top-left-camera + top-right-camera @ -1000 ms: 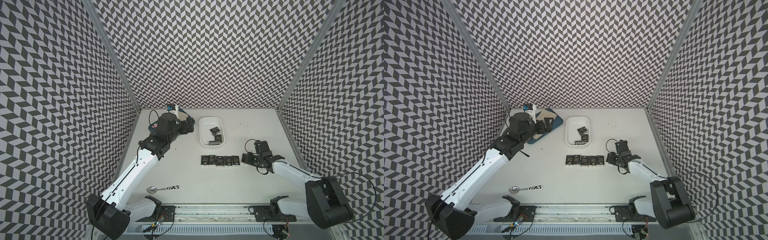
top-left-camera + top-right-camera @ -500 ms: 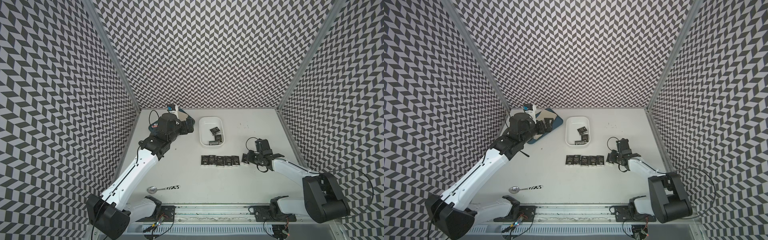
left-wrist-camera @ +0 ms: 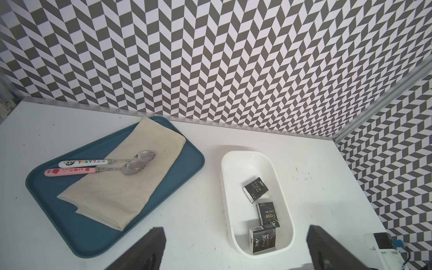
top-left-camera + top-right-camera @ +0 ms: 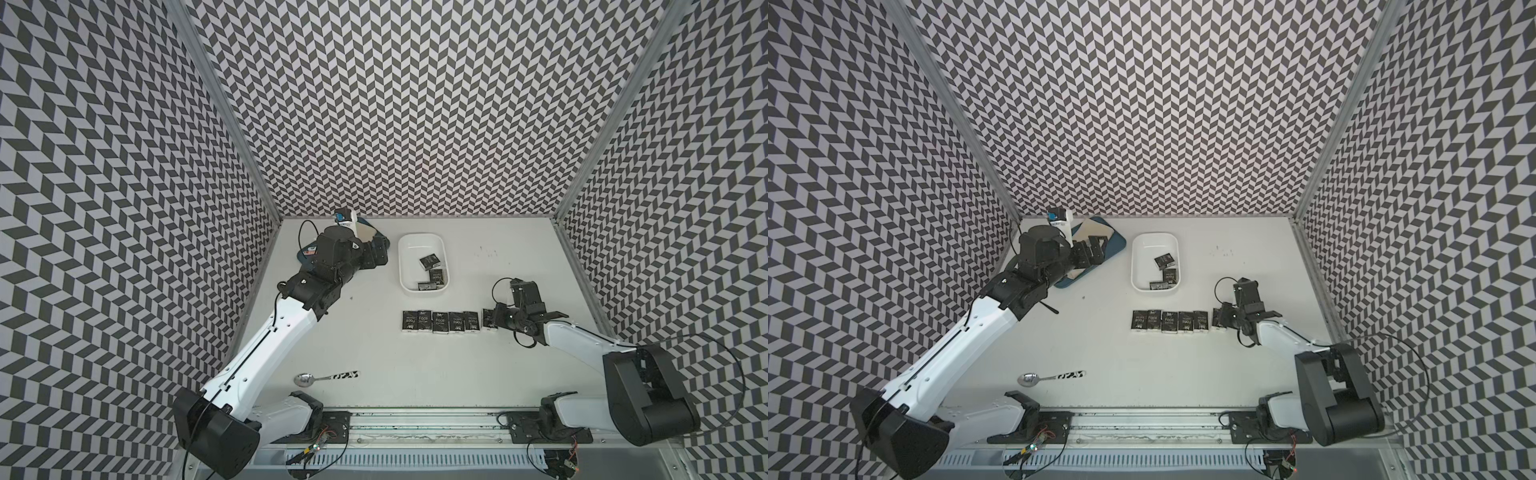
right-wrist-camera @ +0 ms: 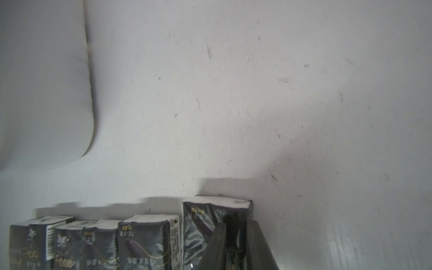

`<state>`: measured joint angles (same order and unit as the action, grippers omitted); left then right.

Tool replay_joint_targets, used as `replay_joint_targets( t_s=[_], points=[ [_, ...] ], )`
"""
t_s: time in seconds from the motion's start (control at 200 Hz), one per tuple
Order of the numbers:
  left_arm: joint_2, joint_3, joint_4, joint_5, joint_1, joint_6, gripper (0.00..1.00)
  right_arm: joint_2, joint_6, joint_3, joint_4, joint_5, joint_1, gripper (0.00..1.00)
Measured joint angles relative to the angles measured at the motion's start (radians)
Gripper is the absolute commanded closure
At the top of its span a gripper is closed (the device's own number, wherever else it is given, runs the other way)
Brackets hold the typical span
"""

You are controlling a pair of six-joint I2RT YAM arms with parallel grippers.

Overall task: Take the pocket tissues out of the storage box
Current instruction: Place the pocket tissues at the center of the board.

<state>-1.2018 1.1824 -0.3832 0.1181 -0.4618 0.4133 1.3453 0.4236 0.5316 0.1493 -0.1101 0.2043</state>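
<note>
Pocket tissues [image 3: 255, 192] in the storage box [image 3: 247, 168] read "Face" in white.

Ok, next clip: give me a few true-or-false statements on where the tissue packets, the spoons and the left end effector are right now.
1. Three pocket tissues lie inside the storage box. True.
2. The left end effector is shut on a spoon. False: it is open and empty; two spoons lie on the beige cloth.
3. Six packets sit in a line on the table, outside the box. True.
4. The blue tray holds tissue packets. False: it bears the cloth and the two spoons, no packets.
5. A third spoon lies on the table, apart from the tray. True.
</note>
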Motion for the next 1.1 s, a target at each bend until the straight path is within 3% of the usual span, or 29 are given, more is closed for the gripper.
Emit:
replay_joint_targets(
  t_s=[0.646, 0.801, 0.896, 1.097],
  points=[
    [-0.023, 0.035, -0.015, 0.023, -0.016, -0.001, 0.01, 0.05, 0.031, 0.014, -0.06, -0.014, 0.115, 0.79],
    [-0.023, 0.035, -0.015, 0.027, -0.016, -0.001, 0.01, 0.075, 0.051, 0.033, -0.066, -0.015, 0.154, 0.74],
    [-0.023, 0.035, -0.015, 0.027, -0.016, -0.001, 0.01, 0.079, 0.054, 0.048, -0.042, -0.008, 0.159, 0.65],
    [-0.021, 0.035, -0.015, 0.033, -0.016, -0.002, 0.01, 0.052, 0.04, 0.13, 0.087, 0.084, 0.159, 0.55]
  ],
)
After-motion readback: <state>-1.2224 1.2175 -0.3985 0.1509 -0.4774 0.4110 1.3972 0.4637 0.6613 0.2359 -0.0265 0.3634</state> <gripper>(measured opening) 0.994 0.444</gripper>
